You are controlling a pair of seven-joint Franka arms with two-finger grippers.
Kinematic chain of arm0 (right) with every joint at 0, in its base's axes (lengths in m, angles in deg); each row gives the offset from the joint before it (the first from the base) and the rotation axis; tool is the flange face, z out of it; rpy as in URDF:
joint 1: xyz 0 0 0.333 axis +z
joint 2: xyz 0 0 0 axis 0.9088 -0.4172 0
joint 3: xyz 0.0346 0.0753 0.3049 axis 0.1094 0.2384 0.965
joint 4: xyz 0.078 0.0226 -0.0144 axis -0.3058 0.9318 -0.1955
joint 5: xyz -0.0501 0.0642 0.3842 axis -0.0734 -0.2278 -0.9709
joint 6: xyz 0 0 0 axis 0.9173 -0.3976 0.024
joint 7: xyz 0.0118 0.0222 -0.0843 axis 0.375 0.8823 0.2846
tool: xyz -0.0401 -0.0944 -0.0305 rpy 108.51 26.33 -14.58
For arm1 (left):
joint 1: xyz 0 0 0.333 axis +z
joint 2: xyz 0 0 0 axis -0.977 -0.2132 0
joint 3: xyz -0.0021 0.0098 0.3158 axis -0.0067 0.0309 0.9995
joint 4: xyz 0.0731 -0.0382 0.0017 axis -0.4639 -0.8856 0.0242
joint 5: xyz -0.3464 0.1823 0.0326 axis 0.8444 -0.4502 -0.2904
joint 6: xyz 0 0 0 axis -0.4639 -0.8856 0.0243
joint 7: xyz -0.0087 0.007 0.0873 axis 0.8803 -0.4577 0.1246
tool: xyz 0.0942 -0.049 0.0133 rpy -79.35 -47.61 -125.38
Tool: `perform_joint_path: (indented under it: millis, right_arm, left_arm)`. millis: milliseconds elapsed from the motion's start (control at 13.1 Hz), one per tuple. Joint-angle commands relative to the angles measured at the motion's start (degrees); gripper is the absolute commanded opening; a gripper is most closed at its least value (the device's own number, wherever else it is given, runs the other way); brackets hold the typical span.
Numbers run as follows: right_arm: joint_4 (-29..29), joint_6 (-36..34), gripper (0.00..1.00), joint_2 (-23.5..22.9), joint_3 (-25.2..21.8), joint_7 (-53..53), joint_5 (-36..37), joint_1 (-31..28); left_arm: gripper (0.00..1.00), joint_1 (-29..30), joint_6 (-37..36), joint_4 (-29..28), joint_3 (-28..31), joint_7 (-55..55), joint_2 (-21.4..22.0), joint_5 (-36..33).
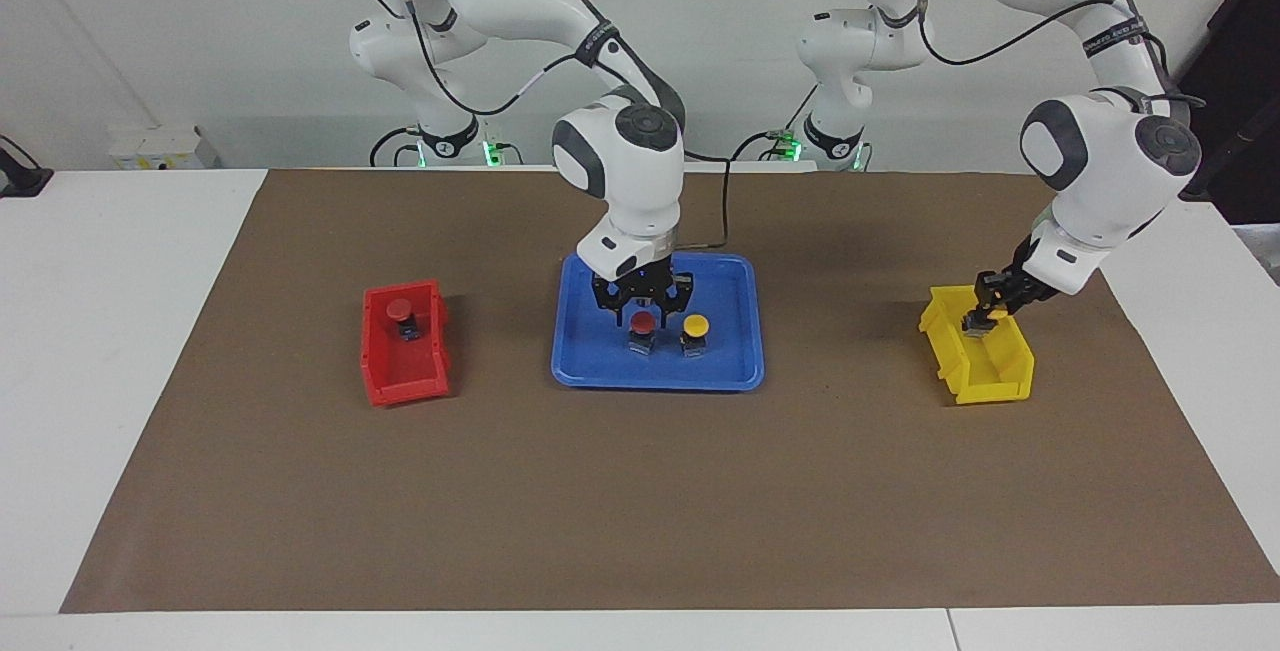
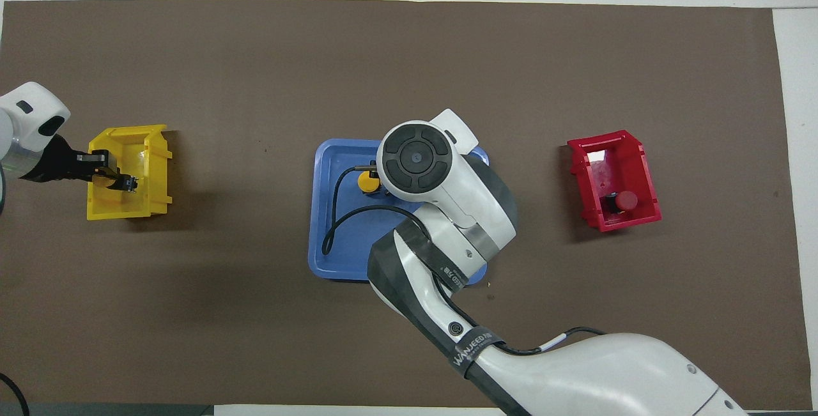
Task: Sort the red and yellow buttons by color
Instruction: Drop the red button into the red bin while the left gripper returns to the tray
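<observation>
My right gripper (image 1: 643, 308) is above the blue tray (image 1: 600, 371), open, with its fingers still above a red button (image 1: 642, 323). A yellow button (image 1: 694, 328) stands beside it in the tray and also shows in the overhead view (image 2: 369, 181), where my right wrist hides the red one. My left gripper (image 1: 985, 317) is inside the yellow bin (image 1: 990, 386) and shut on a yellow button (image 1: 996, 312). It also shows in the overhead view (image 2: 124, 181). Another red button (image 1: 401, 311) sits in the red bin (image 1: 400, 386).
The red bin (image 2: 639, 147) stands toward the right arm's end of the brown mat, the yellow bin (image 2: 153, 147) toward the left arm's end, and the blue tray (image 2: 326, 211) between them. A black cable (image 2: 339, 224) hangs over the tray.
</observation>
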Motion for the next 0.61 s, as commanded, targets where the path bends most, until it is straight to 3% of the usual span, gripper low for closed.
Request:
perform_joint_path:
  millis: [0,305,457,533]
  right_arm:
    - [0.09,0.07,0.67,0.0,-0.06,-0.83,0.89,0.3]
    - [3.97,4.03,0.66,0.71,-0.06,-0.83,0.89,0.48]
    - [3.97,3.94,0.56,0.62,-0.06,-0.74,0.89,0.39]
    - [3.88,3.77,0.47,0.62,-0.06,-0.74,0.89,0.39]
  left_arm:
    - [0.01,0.42,4.16,-4.54,-0.85,0.13,2.04,-1.24]
    - [0.03,0.42,9.0,-7.09,-0.85,0.56,1.16,-1.24]
    - [0.56,0.6,8.04,-6.13,-0.76,0.57,1.07,-1.24]
    - [0.57,0.6,6.64,-5.25,-0.76,0.57,0.98,-1.24]
